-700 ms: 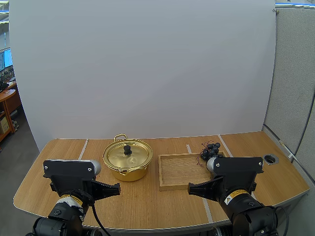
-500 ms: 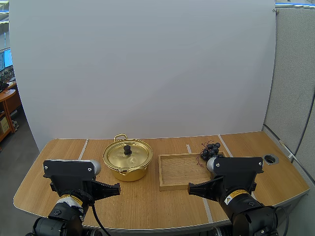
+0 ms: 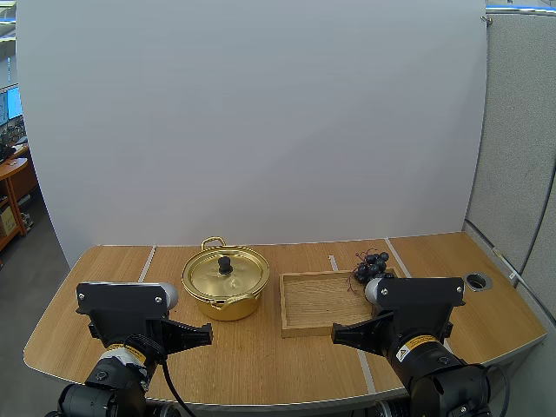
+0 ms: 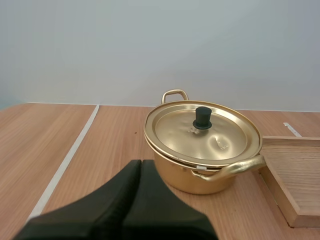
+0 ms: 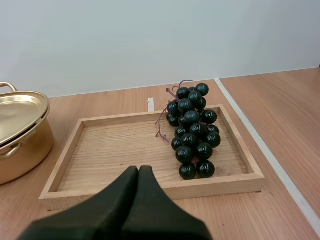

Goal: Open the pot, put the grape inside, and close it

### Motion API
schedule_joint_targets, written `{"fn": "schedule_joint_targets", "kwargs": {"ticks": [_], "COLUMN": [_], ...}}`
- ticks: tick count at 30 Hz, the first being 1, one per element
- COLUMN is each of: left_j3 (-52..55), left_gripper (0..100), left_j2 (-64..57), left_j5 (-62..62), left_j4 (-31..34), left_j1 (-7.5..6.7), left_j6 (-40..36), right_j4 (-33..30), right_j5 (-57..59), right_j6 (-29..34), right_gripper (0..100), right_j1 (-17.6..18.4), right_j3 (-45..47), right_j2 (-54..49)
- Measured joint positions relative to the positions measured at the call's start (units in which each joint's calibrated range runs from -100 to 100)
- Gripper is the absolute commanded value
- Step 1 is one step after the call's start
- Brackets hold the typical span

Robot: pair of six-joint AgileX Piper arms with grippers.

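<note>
Black knob (image 4: pixel 202 117) of the lid (image 4: pixel 175 131) should be pinched squarely once the pressed-together left gripper (image 4: pixel 140 162) is spread.

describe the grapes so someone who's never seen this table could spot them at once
Find the wooden table, then the shallow wooden tray beside the gold pot. The bunch of grapes lies at the tray's right end, its stem end reaching over the far rim. It is the only dark, round-beaded cluster among flat wood and shiny metal.
</note>
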Motion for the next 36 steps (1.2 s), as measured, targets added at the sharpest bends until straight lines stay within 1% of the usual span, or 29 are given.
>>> {"fn": "schedule_joint_targets", "kwargs": {"ticks": [18,22,25,28,32,33,36], "left_j3": [0.00,0.00,-0.27,-2.86,-9.87,-11.51,-15.87], "left_gripper": [0,0,0,0,0,0,0], "left_j2": [0.00,0.00,0.00,0.00,0.00,0.00,-0.04], "left_j5": [0.00,-3.14,-4.09,-3.83,-4.33,-4.50,-4.69], "left_j4": [0.00,0.64,0.90,0.90,0.90,0.90,0.90], "left_j1": [0.00,0.00,0.00,0.00,0.00,0.00,0.00], "left_j6": [0.00,0.00,0.00,0.73,3.49,4.12,5.13], "right_j4": [0.10,0.10,-0.69,-1.52,-2.15,-2.43,-3.91], "right_j5": [0.00,0.94,2.79,3.88,5.67,6.86,7.40], "right_j6": [0.00,0.00,0.00,0.00,0.00,0.00,-0.19], "right_gripper": [0,0,0,0,0,0,0], "right_j1": [0.00,0.00,0.00,0.00,0.00,0.00,0.00], "right_j3": [0.00,-0.68,-3.77,-6.84,-10.20,-14.16,-19.11], "right_j2": [0.00,0.00,0.00,0.00,0.00,-0.02,-0.14]}}
